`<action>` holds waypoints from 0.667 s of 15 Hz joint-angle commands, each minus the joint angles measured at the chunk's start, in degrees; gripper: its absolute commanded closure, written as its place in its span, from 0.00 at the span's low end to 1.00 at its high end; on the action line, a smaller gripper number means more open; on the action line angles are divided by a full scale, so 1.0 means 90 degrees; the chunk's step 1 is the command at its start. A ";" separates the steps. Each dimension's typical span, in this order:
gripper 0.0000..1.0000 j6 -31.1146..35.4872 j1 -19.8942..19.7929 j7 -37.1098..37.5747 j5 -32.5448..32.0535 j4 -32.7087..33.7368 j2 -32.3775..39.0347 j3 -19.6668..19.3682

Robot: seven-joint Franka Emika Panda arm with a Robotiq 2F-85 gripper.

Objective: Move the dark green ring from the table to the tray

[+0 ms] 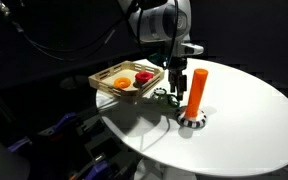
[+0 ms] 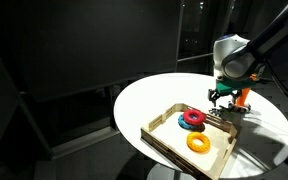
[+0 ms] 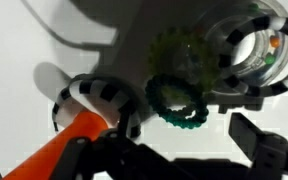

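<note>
The dark green ring point(image 3: 176, 103) leans against a yellow-green ring on the white table, just beyond my fingertips in the wrist view. In an exterior view it shows as a small dark shape point(image 1: 161, 97) by the tray's near corner. My gripper point(image 3: 174, 142) is open and empty, its dark fingers spread on either side just short of the ring. It hangs low over the table beside the tray in both exterior views point(image 1: 174, 78) point(image 2: 222, 97). The wooden tray point(image 1: 106, 88) point(image 2: 164, 143) holds a yellow ring point(image 2: 198, 143) and a red ring point(image 2: 192, 119).
An orange peg point(image 1: 196, 88) point(image 3: 59, 150) stands upright on a black-and-white striped base point(image 1: 191, 123) point(image 3: 96, 95), close beside the gripper. Another striped round piece point(image 3: 252, 55) lies past the ring. The round table's edge point(image 1: 224, 160) is near.
</note>
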 commanded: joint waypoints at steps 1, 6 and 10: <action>0.00 -0.0098 0.0134 0.0219 -0.0170 0.0186 0.0140 -0.0125; 0.26 -0.0132 0.0166 0.0216 -0.0151 0.0204 0.0181 -0.0151; 0.59 -0.0132 0.0178 0.0244 -0.0149 0.0188 0.0129 -0.0173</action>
